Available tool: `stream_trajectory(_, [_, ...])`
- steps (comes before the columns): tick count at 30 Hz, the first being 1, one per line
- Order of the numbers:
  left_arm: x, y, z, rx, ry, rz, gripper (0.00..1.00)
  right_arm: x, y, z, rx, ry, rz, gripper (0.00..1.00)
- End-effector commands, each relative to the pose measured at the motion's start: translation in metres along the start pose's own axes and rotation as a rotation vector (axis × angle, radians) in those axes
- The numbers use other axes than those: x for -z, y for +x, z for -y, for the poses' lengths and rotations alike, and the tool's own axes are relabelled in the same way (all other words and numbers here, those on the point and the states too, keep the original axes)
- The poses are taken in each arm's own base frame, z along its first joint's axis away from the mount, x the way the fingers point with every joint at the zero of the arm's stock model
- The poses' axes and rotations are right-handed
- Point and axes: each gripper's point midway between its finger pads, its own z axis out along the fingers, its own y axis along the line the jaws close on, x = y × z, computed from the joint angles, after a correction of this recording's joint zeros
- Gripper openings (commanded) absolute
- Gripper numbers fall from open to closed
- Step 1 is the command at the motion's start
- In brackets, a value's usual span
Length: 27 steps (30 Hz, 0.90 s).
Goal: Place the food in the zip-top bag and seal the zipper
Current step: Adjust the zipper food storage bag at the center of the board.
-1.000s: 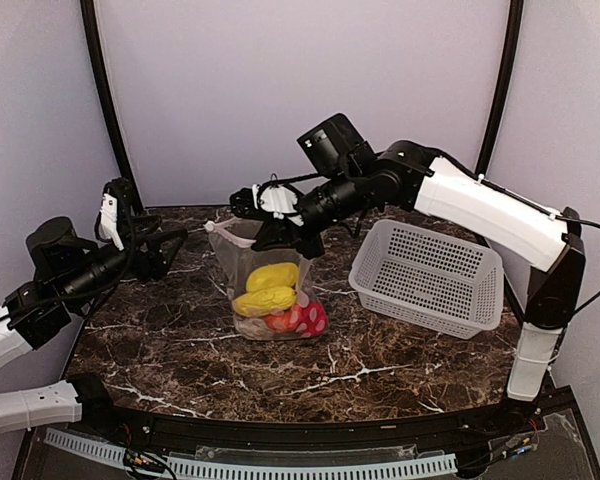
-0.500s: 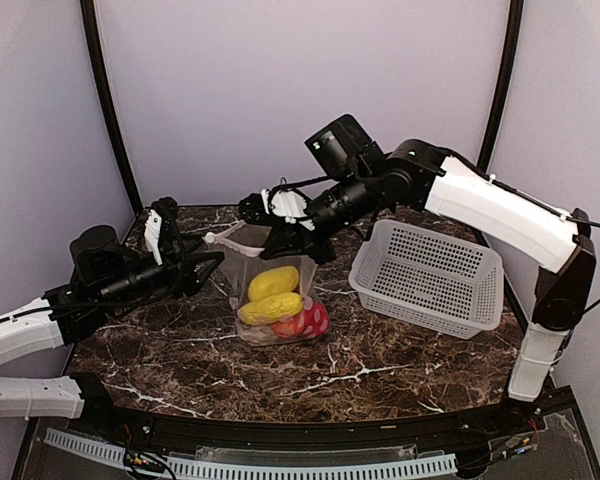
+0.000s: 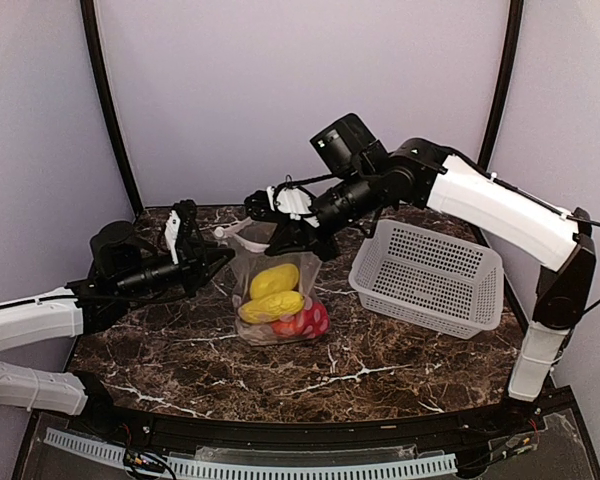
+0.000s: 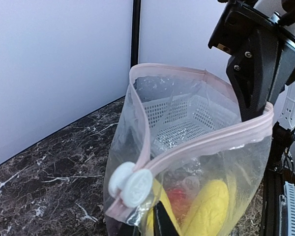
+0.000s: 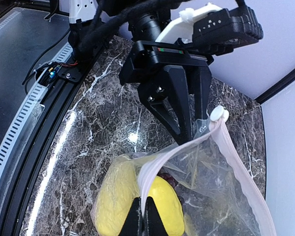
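The zip-top bag [image 3: 268, 292] stands upright on the marble table, its mouth gaping. Inside lies the food: two yellow pieces [image 3: 273, 281] [image 5: 113, 201], a red piece [image 3: 302, 321] and dark grapes [image 5: 168, 180]. My right gripper [image 5: 147, 219] is shut on the pink zipper [image 5: 236, 157] at the mouth's right end [image 3: 302, 243]. My left gripper [image 3: 220, 258] is closing on the bag's left corner just under the white slider [image 4: 130, 184]. In the right wrist view, the left gripper [image 5: 195, 132] has its black fingers still slightly apart at that corner.
A white perforated basket [image 3: 427, 277] stands to the right of the bag, close to the right arm. The table's dark front rail [image 3: 280, 435] runs along the near edge. Walls close in the back and both sides.
The left arm has swung right to the bag, and its jaws have gone from wide open to nearly closed at the corner by the slider. The right arm shifted slightly right, still holding the zipper.
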Motion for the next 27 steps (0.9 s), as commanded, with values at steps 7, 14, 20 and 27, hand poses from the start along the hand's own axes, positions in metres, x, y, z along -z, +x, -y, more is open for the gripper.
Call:
stream_trajectory(7, [0.025,-0.035,-0.007,-0.100,-0.097,0.083,0.01,0.024,0.030,0.041,-0.055,0.152,-0.054,0.00])
stream_trajectory(14, [0.024,-0.041,0.001,-0.068,-0.052,0.042,0.01,0.045,0.011,0.060,-0.090,0.209,0.000,0.16])
stream_trajectory(20, [0.025,-0.047,0.004,-0.026,-0.039,0.041,0.01,0.050,-0.025,0.039,-0.058,0.142,0.074,0.60])
stream_trajectory(27, [0.026,-0.053,0.007,-0.011,-0.023,0.045,0.01,0.007,-0.035,0.029,-0.063,0.076,0.055,0.89])
